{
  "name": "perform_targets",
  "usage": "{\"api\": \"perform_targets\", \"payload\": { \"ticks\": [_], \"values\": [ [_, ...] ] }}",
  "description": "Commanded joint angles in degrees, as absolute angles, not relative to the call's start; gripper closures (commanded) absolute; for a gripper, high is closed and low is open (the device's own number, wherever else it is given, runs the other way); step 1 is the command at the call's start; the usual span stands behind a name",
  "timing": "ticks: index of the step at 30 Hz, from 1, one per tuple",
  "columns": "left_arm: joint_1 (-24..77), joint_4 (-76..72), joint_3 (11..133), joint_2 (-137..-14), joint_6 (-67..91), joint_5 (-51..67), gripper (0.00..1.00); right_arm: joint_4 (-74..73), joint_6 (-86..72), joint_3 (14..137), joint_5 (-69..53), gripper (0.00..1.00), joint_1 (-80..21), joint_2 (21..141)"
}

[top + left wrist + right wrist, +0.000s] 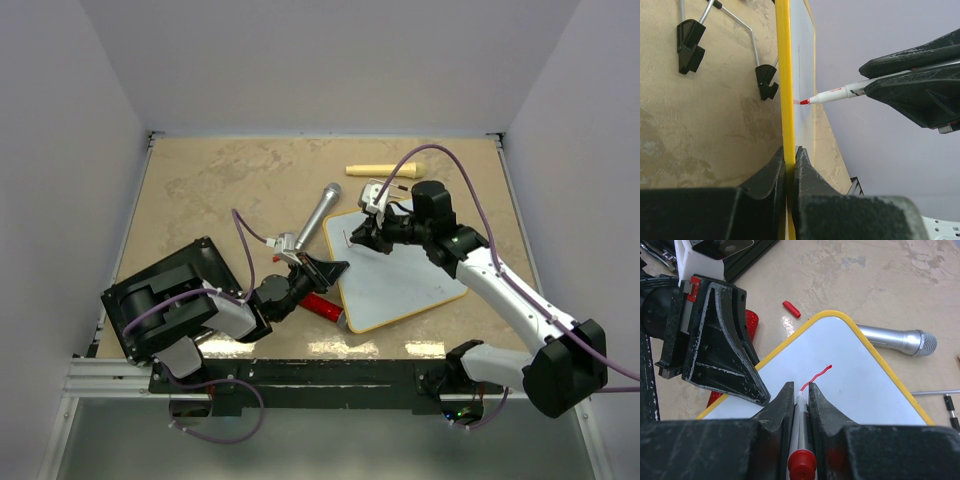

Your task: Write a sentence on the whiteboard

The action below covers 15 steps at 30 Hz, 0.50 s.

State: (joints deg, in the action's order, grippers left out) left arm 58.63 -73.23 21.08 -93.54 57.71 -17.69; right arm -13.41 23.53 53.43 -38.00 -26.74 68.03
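Left gripper [790,156] clamped on the edge of the whiteboard [400,275]; right gripper [801,390] grasping a marker [835,94], tip at a short red stroke [820,374] on the board.

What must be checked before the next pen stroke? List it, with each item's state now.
1. Left gripper shut on the whiteboard frame: ok.
2. Marker clamped in the right gripper: ok.
3. Marker tip on the writing surface: ok; in the left wrist view it meets the board.
4. Bare white surface beyond the tip for more words: ok.
5. Sentence written: not ok, only one short wavy red stroke.
6. Wire feet resting on the table: cannot tell.
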Motion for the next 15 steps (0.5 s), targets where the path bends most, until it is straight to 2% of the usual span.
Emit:
{"api": "perform_targets", "payload": {
  "ticks": [1,15],
  "values": [
    [59.68,-75.5,21.18,-93.95,48.6,-15.65,1.0,-16.35,24.44,54.23,-33.23,1.0,-27.07,67.41],
    [59.68,-76.46,20.48,-94.75,48.87,-15.56,1.0,-13.89,21.71,57.31,-31.73,1.0,-26.98,65.66]
  ]
}}
